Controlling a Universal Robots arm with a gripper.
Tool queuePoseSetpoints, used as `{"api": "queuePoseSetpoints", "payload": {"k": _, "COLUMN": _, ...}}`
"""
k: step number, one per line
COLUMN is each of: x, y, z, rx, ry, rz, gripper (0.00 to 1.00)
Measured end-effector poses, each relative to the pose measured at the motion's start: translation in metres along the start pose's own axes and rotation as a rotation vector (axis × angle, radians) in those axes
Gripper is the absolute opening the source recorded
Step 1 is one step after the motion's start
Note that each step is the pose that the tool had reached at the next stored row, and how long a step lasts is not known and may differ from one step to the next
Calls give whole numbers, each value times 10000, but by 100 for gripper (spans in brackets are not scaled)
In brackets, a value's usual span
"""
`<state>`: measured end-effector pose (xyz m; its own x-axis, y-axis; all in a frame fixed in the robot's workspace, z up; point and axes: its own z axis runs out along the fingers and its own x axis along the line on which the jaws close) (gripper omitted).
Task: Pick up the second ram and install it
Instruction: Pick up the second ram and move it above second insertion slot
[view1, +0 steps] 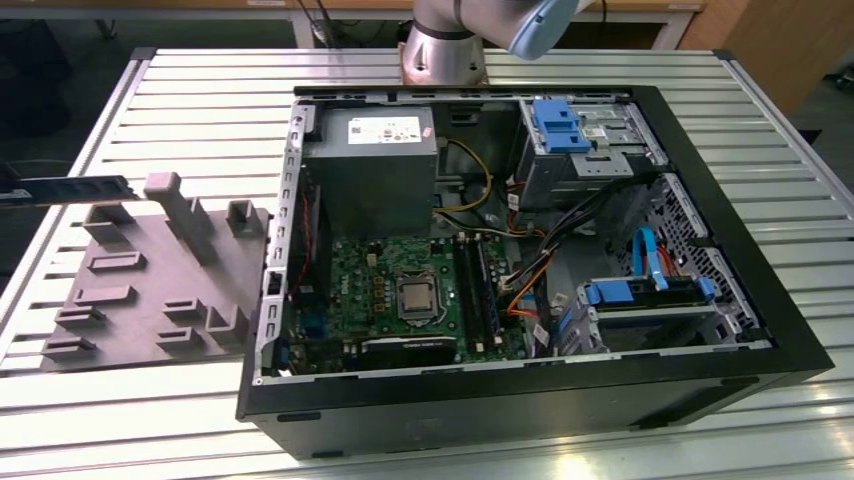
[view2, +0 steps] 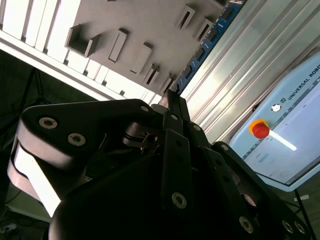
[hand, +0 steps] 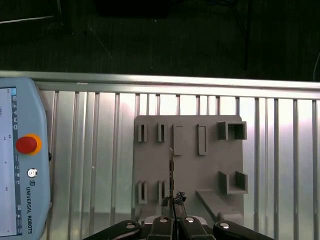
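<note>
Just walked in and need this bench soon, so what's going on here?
The arm's gripper is shut on the second ram, holding the thin board edge-on over the grey holder tray on the slatted table. The open computer case sits beside the tray, its motherboard exposed; the ram is not in it yet.

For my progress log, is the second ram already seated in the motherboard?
No, the gripper holds the second ram at the gray fixture, outside the computer case.

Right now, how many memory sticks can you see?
1. The second ram is held in the gripper, above the grey fixture tray at the exterior view's left. Another may sit in the motherboard slots; I cannot tell.
</note>
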<state>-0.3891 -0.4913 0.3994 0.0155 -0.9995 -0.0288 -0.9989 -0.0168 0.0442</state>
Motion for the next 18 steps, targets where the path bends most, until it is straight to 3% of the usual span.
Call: {"api": "queuePoseSetpoints", "payload": {"k": 18, "x": 2, "y": -95, "z": -4, "rx": 0, "ry": 0, "rz": 0, "gripper": 12}}
